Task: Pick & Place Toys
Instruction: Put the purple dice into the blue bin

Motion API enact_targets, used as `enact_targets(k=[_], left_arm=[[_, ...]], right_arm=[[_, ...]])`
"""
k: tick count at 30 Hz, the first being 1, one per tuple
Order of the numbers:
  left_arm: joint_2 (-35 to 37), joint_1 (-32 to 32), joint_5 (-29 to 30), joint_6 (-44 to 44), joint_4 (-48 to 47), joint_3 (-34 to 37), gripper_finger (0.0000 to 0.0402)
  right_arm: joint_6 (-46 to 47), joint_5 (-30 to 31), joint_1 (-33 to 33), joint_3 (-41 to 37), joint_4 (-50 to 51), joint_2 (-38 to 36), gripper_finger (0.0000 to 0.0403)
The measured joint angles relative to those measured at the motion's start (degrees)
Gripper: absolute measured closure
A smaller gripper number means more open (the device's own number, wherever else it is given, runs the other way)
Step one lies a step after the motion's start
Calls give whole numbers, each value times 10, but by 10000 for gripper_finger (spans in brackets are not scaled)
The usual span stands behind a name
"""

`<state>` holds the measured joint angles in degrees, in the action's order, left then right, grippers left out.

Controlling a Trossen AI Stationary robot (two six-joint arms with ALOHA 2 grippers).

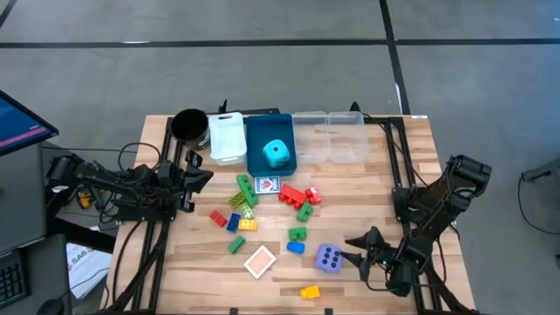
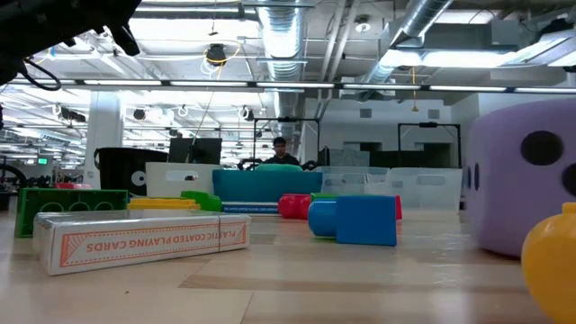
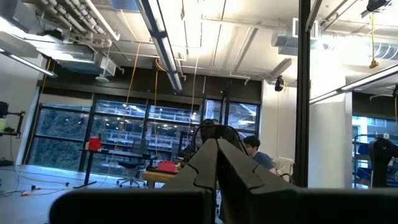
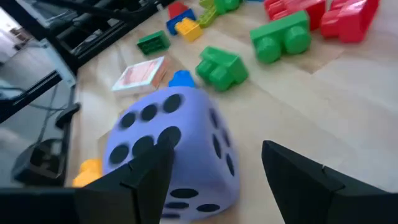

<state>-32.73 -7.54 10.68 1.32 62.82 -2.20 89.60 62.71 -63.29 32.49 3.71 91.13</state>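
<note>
The purple die (image 1: pixel 328 257) rests on the table near the front right. My right gripper (image 1: pixel 347 250) is open just to its right, fingers pointing at it. In the right wrist view the die (image 4: pixel 168 149) lies ahead of my gripper (image 4: pixel 216 149), off toward one finger (image 4: pixel 146 177). The cyan die (image 1: pixel 276 153) lies in the blue bin (image 1: pixel 259 140). Red (image 1: pixel 297 194), green (image 1: pixel 297 234), blue (image 1: pixel 296 248) and yellow (image 1: pixel 310 292) bricks and a card pack (image 1: pixel 261 261) lie on the wood. My left gripper (image 1: pixel 206 175) waits shut at the left. My right gripper comes at the purple die level from the table's right. One finger (image 4: pixel 146 177) stands in front of the die's near face (image 4: pixel 186 186). I cannot tell whether it touches the die, which sits flat on the table.
A black cup (image 1: pixel 188 125), a white bin (image 1: pixel 227 136) and clear bins (image 1: pixel 330 136) line the far edge. More bricks (image 1: pixel 241 206) cluster at the centre left. Another card (image 1: pixel 267 184) pack lies in front of the blue bin. A person sits beyond the table (image 2: pixel 281 153).
</note>
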Motion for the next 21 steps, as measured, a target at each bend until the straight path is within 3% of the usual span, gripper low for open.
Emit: enact_targets(k=[9, 17, 21], left_arm=[[0, 0, 1, 0, -30, 0, 399], [0, 0, 17, 5, -29, 0, 399], [0, 0, 17, 6, -29, 0, 399]], right_arm=[[-23, -1, -19, 0, -10, 0, 162], [-168, -29, -19, 0, -82, 0, 162], [-196, -46, -19, 0, -89, 0, 162]])
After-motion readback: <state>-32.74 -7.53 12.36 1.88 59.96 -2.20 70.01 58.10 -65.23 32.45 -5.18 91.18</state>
